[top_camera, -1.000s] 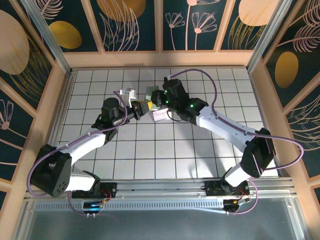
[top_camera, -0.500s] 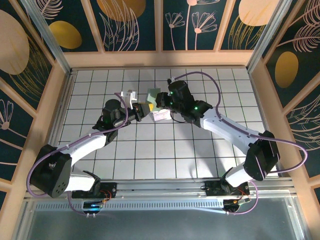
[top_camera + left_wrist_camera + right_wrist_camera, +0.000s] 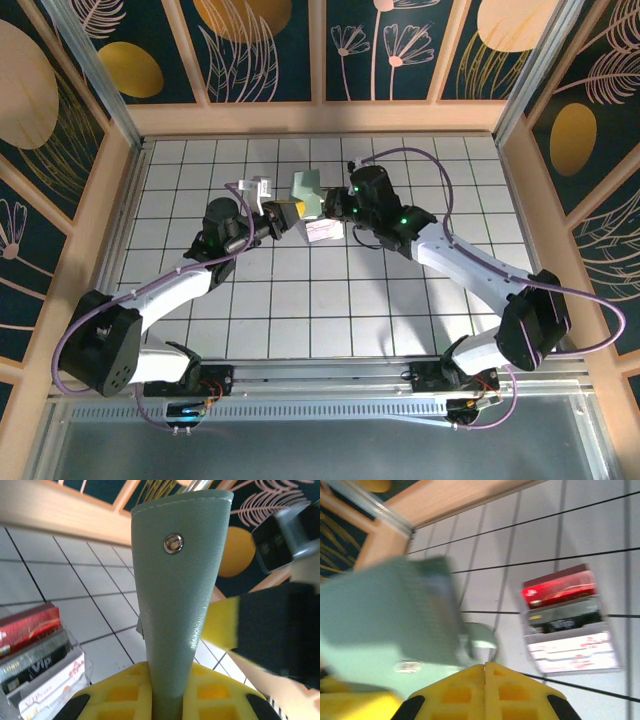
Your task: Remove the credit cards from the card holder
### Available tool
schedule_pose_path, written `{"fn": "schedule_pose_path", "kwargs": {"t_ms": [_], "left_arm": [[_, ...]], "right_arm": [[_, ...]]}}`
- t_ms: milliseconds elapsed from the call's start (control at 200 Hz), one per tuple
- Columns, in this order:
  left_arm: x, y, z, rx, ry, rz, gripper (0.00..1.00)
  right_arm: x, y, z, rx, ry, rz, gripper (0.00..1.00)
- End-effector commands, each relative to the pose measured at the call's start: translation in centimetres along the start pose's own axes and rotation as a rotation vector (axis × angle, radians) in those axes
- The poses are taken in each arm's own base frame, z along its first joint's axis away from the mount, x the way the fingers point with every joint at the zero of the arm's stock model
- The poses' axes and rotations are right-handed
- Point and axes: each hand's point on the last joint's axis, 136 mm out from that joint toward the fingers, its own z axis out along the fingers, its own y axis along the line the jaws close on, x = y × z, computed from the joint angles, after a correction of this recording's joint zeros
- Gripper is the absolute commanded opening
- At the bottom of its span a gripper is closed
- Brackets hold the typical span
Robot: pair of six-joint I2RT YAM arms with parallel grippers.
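**Item:** holder (image 3: pixel 177 605), pale green bifold, snap stud (image 3: pixel 173 543) near its upper edge. 
**Location:** held upright above the bench (image 3: pixel 300 300), mid-back area, clear of the surface.

**Left end effector** (image 3: pixel 282 213): narrow, clamped on the holder's lower edge, and the holder rises from between the yellow fingers.

**Right end effector** (image 3: pixel 485 672): fingers fully together, just beside the holder's free edge. Too blurred to tell whether a thin card is pinched between them. None shows.

**Also present:** small box (image 3: pixel 567 625) lying on the bench below the holder, with red, dark and white layers.

**Step in hand (judged):** extraction of the cards. One arm steadies the holder while the other works at its opening. No card is seen sticking out of the holder.

**Next move calls for (judged):** if the pinch is empty, reopen the right fingers and re-enter at the pocket edge. If a card is caught, pull straight along the pocket while the left clamp holds.

**Change from a second ago:** the right arm has swung rightward off the holder, leaving more of the green face uncovered in the top view. The left arm and holder are nearly unmoved.
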Motion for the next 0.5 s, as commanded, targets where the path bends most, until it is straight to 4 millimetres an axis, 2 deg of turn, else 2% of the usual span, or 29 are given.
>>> {"fn": "schedule_pose_path", "kwargs": {"t_ms": [0, 190, 215, 270, 355, 410, 490], "left_arm": [[-4.7, -3.0, -0.8, 0.067, -0.154, 0.074, 0.0], [-4.3, -2.6, -0.6, 0.055, -0.138, 0.076, 0.0], [-4.3, -2.5, -0.6, 0.055, -0.136, 0.077, 0.0], [-4.1, -2.5, -0.5, 0.053, -0.129, 0.08, 0.0], [-4.0, -2.4, -0.4, 0.049, -0.117, 0.083, 0.0], [-3.8, -2.3, -0.3, 0.048, -0.107, 0.086, 0.0], [-3.7, -2.4, -0.2, 0.05, -0.099, 0.09, 0.0]], "right_arm": [[0.1, -2.8, -0.5, 0.106, -0.005, -0.023, 0.0], [-1.0, -2.6, -1.6, 0.069, -0.041, -0.045, 0.0], [-1.2, -2.4, -1.8, 0.06, -0.049, -0.052, 0.06], [-1.8, -2.2, -2.4, 0.044, -0.069, -0.064, 0.27], [-2.8, -1.8, -3.5, 0.015, -0.105, -0.076, 0.48], [-3.7, -1.9, -4.4, 0.0, -0.138, -0.071, 0.58], [-4.6, -2.0, -5.3, -0.043, -0.183, -0.063, 0.68]]}}
